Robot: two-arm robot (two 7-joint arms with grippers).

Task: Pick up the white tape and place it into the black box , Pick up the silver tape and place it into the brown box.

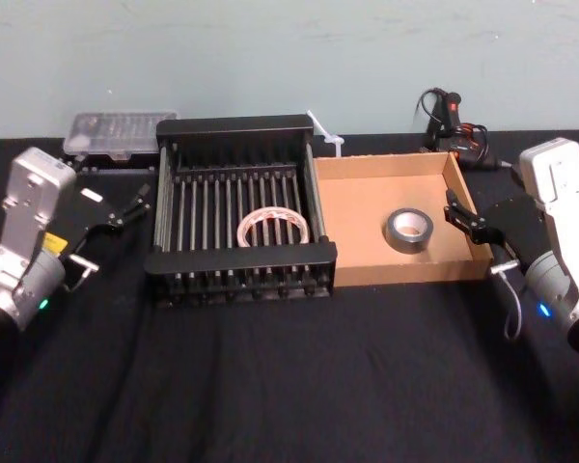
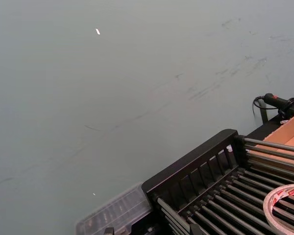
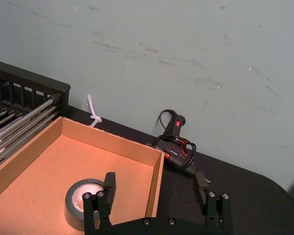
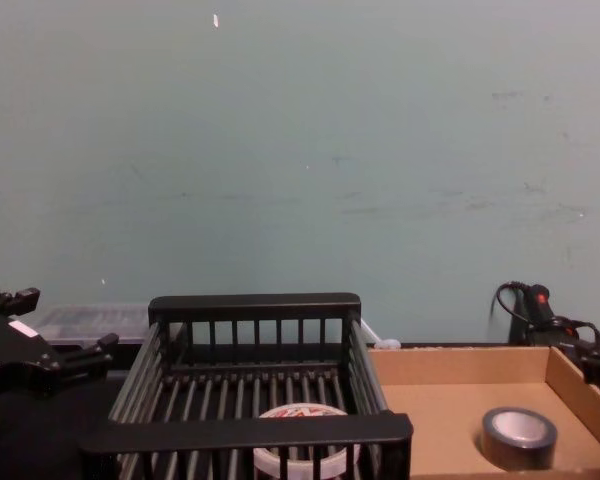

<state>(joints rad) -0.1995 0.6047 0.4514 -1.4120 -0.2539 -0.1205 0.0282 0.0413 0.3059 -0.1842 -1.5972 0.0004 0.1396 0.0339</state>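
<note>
Black cloth covers the table where both rolls already lie in their boxes: the white tape (image 1: 273,212) rests flat on the bars of the black box (image 1: 241,258) at the centre of the head view, toward that crate's front right, and the silver tape (image 1: 408,243) lies flat on the floor of the brown box (image 1: 357,222) just right of centre, nearer its right wall. The left gripper (image 1: 135,204) hangs at middle left, just beside the crate's left rim, fingers spread and holding nothing. The right gripper (image 1: 460,214) sits at middle right by the tray's right wall, likewise wide open and empty; its wrist view shows one finger over the tray near the silver roll and the other outside the wall. By these frames the sorting looks finished, so what remains is a clean retreat: the right arm would do best to rise before pulling back, lest a finger catch the cardboard wall and drag the light tray, and the left should draw away from the crate rim. Red print rings the white roll's core, but no word of it can be read.
</note>
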